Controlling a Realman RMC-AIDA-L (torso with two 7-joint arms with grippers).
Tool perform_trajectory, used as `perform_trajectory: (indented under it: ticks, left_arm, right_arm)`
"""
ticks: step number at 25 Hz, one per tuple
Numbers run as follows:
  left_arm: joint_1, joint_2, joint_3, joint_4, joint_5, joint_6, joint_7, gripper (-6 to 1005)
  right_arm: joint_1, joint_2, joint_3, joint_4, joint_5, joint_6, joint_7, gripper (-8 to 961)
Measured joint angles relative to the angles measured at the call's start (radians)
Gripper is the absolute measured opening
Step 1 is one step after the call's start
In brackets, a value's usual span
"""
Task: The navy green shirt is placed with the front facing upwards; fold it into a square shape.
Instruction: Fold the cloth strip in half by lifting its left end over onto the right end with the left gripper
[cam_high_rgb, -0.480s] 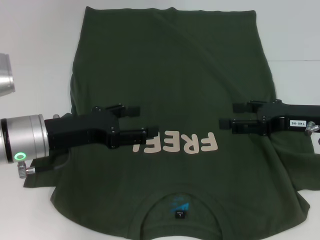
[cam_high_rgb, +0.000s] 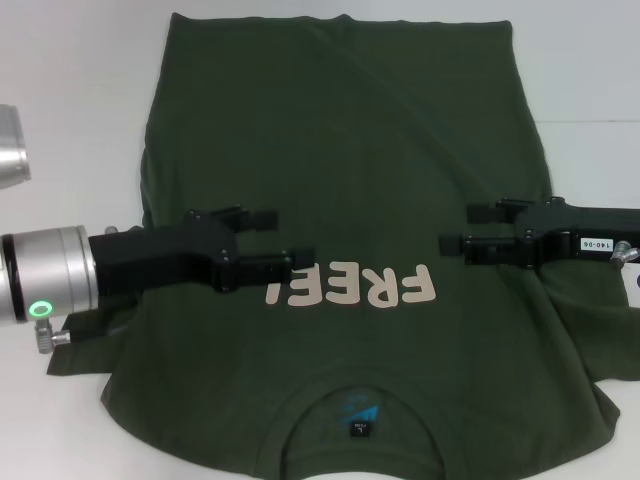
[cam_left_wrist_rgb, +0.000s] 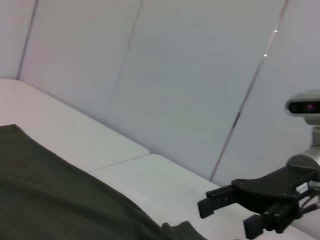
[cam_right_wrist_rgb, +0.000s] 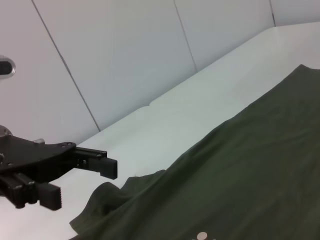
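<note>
Head view: nearest me I see the black neck label (cam_high_rgb: 360, 428) at the collar of the navy green shirt (cam_high_rgb: 340, 150), which lies flat, front up, on the white bench (cam_high_rgb: 70, 60). Next out, the "FREE" lettering (cam_high_rgb: 375, 287). My left end effector (cam_high_rgb: 290, 238) hangs over the shirt's left part, fingers spread wide, gripping nothing. My right end effector (cam_high_rgb: 458, 228) is over the right part, also parted and empty. Hem lies farthest.
</note>
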Motion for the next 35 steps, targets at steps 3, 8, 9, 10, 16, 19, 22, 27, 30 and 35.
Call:
perform_trajectory:
  ticks: [3, 8, 9, 10, 16, 19, 22, 27, 30, 35]
  left_arm:
    - [0.005, 0.000, -0.022, -0.001, 0.003, -0.031, -0.018, 888]
    - [0.023, 0.003, -0.085, 0.003, 0.034, -0.072, -0.070, 888]
    - [0.029, 0.003, -0.102, 0.005, 0.039, -0.073, -0.073, 888]
    - [0.036, 0.003, -0.119, 0.008, 0.045, -0.073, -0.077, 888]
    - [0.080, 0.003, -0.221, 0.029, 0.102, -0.075, -0.090, 887]
    - [0.096, 0.004, -0.279, 0.039, 0.144, -0.077, -0.094, 887]
    - [0.109, 0.004, -0.331, 0.046, 0.190, -0.086, -0.105, 888]
    - [0.125, 0.006, -0.372, 0.073, 0.249, -0.104, -0.132, 888]
    - [0.129, 0.006, -0.377, 0.088, 0.284, -0.123, -0.146, 888]
    - [0.128, 0.005, -0.375, 0.090, 0.330, -0.171, -0.156, 887]
  right_arm:
    - [0.000, 0.000, 0.003, 0.006, 0.000, 0.004, 0.000, 894]
    - [0.001, 0.003, 0.006, 0.012, 0.002, 0.005, 0.002, 895]
    - [0.000, 0.005, 0.007, 0.013, 0.002, 0.007, 0.002, 895]
    - [0.000, 0.007, 0.008, 0.017, 0.002, 0.008, 0.002, 895]
    - [0.008, 0.010, 0.010, 0.062, 0.004, 0.043, 0.004, 894]
    - [0.012, 0.013, 0.010, 0.075, 0.009, 0.056, 0.004, 895]
    - [0.013, 0.017, 0.010, 0.078, 0.018, 0.057, 0.006, 895]
    - [0.017, 0.020, 0.010, 0.082, 0.020, 0.057, 0.010, 895]
    - [0.021, 0.022, 0.009, 0.089, 0.021, 0.057, 0.010, 894]
    - [0.021, 0.022, 0.010, 0.091, 0.022, 0.054, 0.010, 894]
